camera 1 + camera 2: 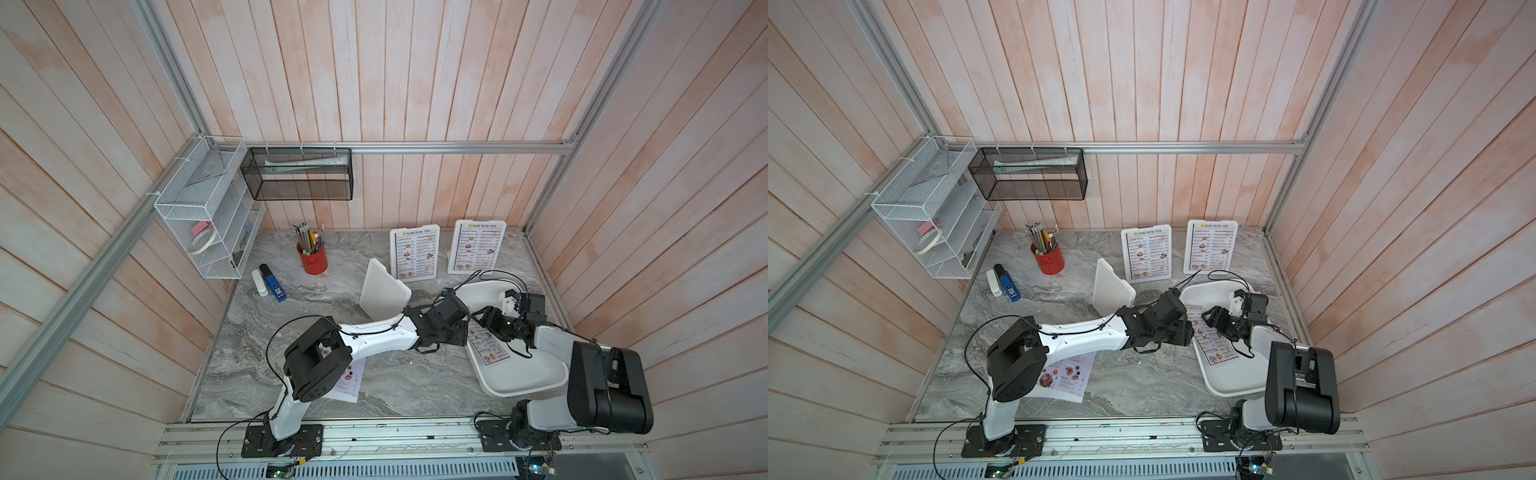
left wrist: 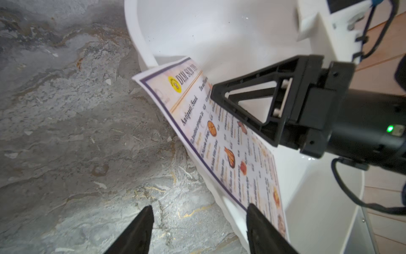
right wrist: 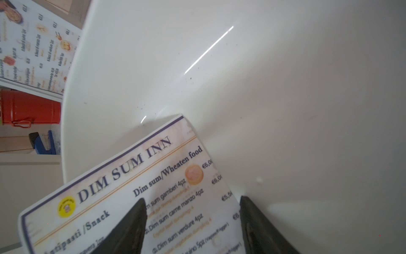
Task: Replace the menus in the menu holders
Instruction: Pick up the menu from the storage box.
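A "Dim Sum Inn" menu point(image 1: 488, 345) point(image 1: 1214, 347) lies flat on the white tray point(image 1: 523, 378), its left edge overhanging the rim. My right gripper point(image 3: 192, 198) hovers open just over the sheet point(image 3: 131, 176), one finger above the print, the other above bare tray point(image 3: 263, 88). My left gripper point(image 2: 200, 206) is open at the sheet's overhanging edge point(image 2: 230, 143), holding nothing. Two menu holders point(image 1: 414, 253) point(image 1: 477, 246) stand at the back with Dim Sum Inn menus. A third holder point(image 1: 384, 291) stands turned away. A food-photo menu point(image 1: 1065, 376) lies under my left arm.
A red pencil cup point(image 1: 312, 259) stands at the back, with a blue stapler point(image 1: 274, 284) and a white item point(image 1: 259, 282) to its left. A white wire rack point(image 1: 203, 220) and a black mesh basket point(image 1: 299, 174) hang on the walls.
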{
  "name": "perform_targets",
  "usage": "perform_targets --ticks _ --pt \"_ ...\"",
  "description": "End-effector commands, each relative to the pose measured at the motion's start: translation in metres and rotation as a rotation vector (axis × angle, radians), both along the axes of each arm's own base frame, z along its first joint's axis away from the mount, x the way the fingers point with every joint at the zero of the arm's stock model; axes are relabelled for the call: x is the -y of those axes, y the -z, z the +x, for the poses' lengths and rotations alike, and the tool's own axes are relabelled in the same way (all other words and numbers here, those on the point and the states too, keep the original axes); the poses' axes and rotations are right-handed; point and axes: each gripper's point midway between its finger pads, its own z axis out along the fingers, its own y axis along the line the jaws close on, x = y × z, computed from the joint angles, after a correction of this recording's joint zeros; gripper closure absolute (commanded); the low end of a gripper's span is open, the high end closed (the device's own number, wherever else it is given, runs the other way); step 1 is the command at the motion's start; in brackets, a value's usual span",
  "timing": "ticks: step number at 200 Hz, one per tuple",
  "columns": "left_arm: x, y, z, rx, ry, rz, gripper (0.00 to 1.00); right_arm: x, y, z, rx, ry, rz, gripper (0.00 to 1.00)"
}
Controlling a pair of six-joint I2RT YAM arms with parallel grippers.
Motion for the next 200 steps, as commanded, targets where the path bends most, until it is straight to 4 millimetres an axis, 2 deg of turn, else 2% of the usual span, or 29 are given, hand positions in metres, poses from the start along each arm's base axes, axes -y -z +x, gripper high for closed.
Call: perform_targets --ticks 1,46,103,132,156,181,200 --pt "0.018 -0.009 0.003 -0.002 0.014 -0.074 0.31 -0.011 0.023 -0.035 -0.157 0.001 0.057 0.32" --pt "0.023 -0.002 0.008 -0.022 0.006 -0.098 0.34 -0.018 0.019 -0.038 -0.150 -0.001 0.109 0.36" --pt "0.022 -0.006 0.012 -0.007 0.002 -0.107 0.59 -0.018 0.010 -0.039 -0.130 0.000 0.102 0.37" --pt "0.020 -0.006 0.016 -0.005 -0.007 -0.103 0.76 -0.018 0.008 -0.038 -0.125 -0.001 0.101 0.37" --pt "0.019 -0.006 0.016 -0.002 -0.010 -0.098 0.80 -0.017 0.005 -0.037 -0.121 0.000 0.097 0.37" --pt "0.017 -0.011 0.017 0.011 -0.008 -0.096 0.89 -0.015 0.001 -0.035 -0.110 0.001 0.083 0.37" --pt "0.017 -0.013 0.017 0.019 0.000 -0.094 0.93 -0.014 -0.007 -0.029 -0.089 -0.004 0.074 0.37"
